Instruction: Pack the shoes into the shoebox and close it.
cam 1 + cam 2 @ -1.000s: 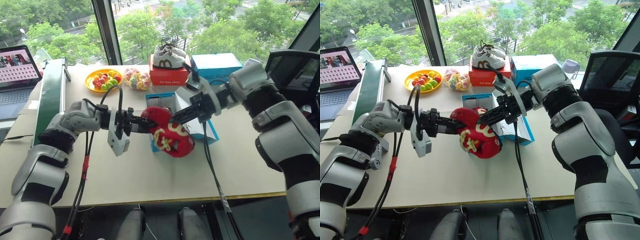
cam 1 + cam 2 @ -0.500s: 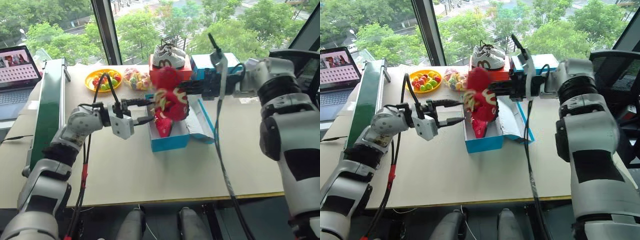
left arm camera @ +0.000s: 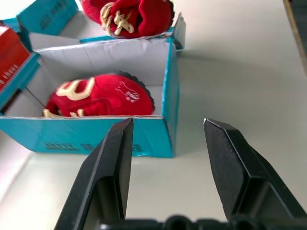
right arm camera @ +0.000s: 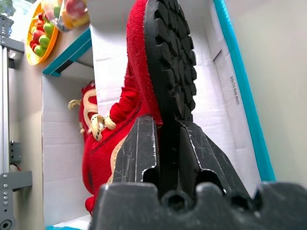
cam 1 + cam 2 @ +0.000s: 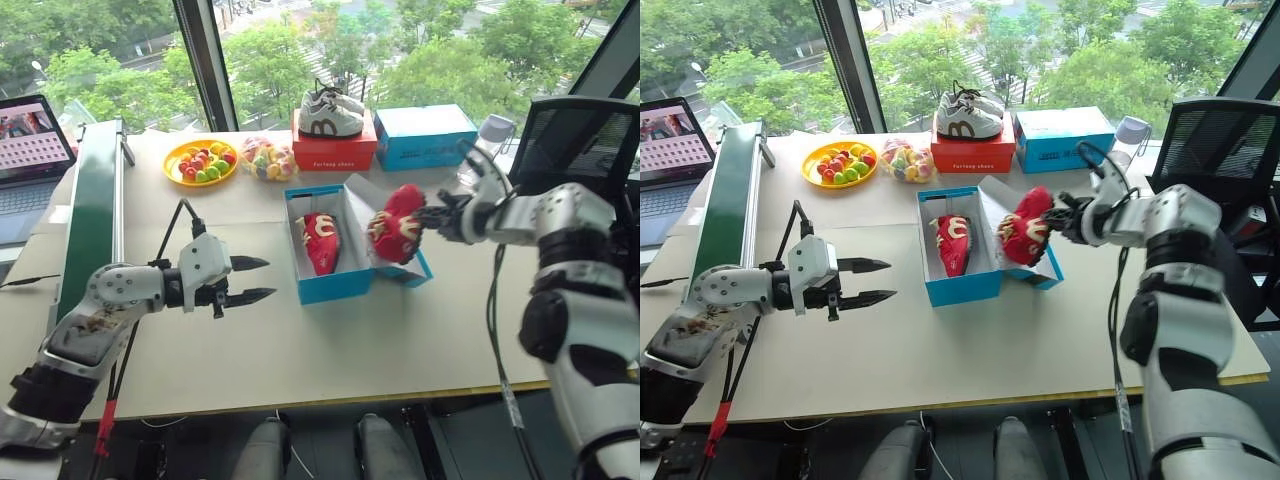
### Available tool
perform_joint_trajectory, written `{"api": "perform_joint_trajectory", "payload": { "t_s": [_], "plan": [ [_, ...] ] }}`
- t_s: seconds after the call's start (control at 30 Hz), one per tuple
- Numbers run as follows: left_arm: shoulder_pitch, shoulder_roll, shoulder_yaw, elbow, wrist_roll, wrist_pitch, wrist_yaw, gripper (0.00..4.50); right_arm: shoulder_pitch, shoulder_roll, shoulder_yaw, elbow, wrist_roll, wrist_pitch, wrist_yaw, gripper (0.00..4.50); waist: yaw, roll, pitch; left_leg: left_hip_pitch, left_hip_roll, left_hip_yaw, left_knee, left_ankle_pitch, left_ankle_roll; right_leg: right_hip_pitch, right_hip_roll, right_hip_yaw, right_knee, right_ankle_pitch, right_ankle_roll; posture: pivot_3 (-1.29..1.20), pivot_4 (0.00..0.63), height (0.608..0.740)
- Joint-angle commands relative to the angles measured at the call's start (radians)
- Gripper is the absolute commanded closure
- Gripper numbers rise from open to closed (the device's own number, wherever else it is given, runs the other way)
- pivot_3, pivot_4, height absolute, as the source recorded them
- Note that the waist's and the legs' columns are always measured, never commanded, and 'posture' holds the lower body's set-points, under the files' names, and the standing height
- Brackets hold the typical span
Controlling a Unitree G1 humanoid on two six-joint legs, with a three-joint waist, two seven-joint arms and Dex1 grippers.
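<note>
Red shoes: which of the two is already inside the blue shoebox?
The red shoe lying in the open shoebox is the one packed. The other shoe is held by the right gripper above the box's opened lid.

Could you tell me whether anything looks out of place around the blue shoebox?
One red shoe lies inside the shoebox; the other red shoe hangs tilted over the open lid, pinched by the right end effector.

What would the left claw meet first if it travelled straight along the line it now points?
Probably the near side wall of the open blue shoebox, which lies dead ahead of the open left claw; one red shoe lies just behind that wall.
</note>
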Motion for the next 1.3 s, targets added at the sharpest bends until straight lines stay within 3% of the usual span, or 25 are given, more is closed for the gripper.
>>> {"api": "perform_joint_trajectory", "payload": {
  "t_s": [0.03,0.2,0.4,0.7,0.87,1.03,1.3],
  "plan": [
    [0.013,0.011,0.059,-0.055,-0.011,0.078,0.003,2.06,-0.005,0.124,-0.109,-0.259,0.085,0.077,-0.139,4.26,-0.003,0.000,0.000,0.001,0.001,0.000,0.000,0.000,0.000,0.001,0.001,0.000,0.000,0.000,-0.001,0.00,0.150,0.730],
    [0.028,-0.013,0.058,-0.085,0.016,0.100,0.003,2.06,-0.049,0.162,-0.131,-0.381,0.090,0.112,-0.202,4.26,0.020,0.001,0.000,0.001,0.007,0.000,0.001,0.000,0.000,0.001,0.008,0.000,-0.003,0.000,0.000,0.00,0.150,0.730],
    [0.030,-0.044,0.054,-0.091,0.042,0.114,-0.001,2.06,-0.133,0.197,-0.140,-0.360,0.086,0.133,-0.231,4.26,0.037,0.001,0.000,0.001,0.011,0.002,0.000,0.000,0.000,0.002,0.012,-0.001,-0.010,0.006,-0.009,0.00,0.150,0.730],
    [0.023,-0.098,0.051,-0.089,0.082,0.111,0.008,2.06,-0.142,0.260,0.045,-0.207,0.001,0.150,-0.180,4.26,0.036,0.000,0.000,0.001,0.019,0.005,-0.001,0.000,0.000,0.001,0.018,-0.001,-0.011,0.009,-0.014,0.00,0.150,0.730],
    [0.043,-0.111,0.054,-0.105,0.090,0.119,0.015,2.06,-0.190,0.310,0.106,-0.052,-0.053,0.012,-0.134,4.26,0.035,0.000,0.000,0.001,0.019,0.005,-0.001,0.000,0.000,0.001,0.018,-0.001,-0.012,0.009,-0.014,0.00,0.150,0.730],
    [0.058,-0.118,0.060,-0.129,0.099,0.129,0.026,2.06,-0.266,0.353,0.090,0.165,-0.080,-0.144,-0.100,4.26,0.028,0.001,0.000,0.002,0.022,0.005,-0.002,0.000,0.000,0.000,0.021,-0.001,-0.012,0.010,-0.016,0.00,0.150,0.730],
    [0.072,-0.120,0.071,-0.152,0.114,0.142,0.044,2.06,-0.288,0.419,0.112,0.328,-0.124,-0.289,-0.079,4.26,0.017,0.000,0.000,0.003,0.023,0.005,-0.002,0.000,0.000,0.001,0.022,-0.001,-0.012,0.010,-0.016,0.00,0.150,0.730]
  ]
}}
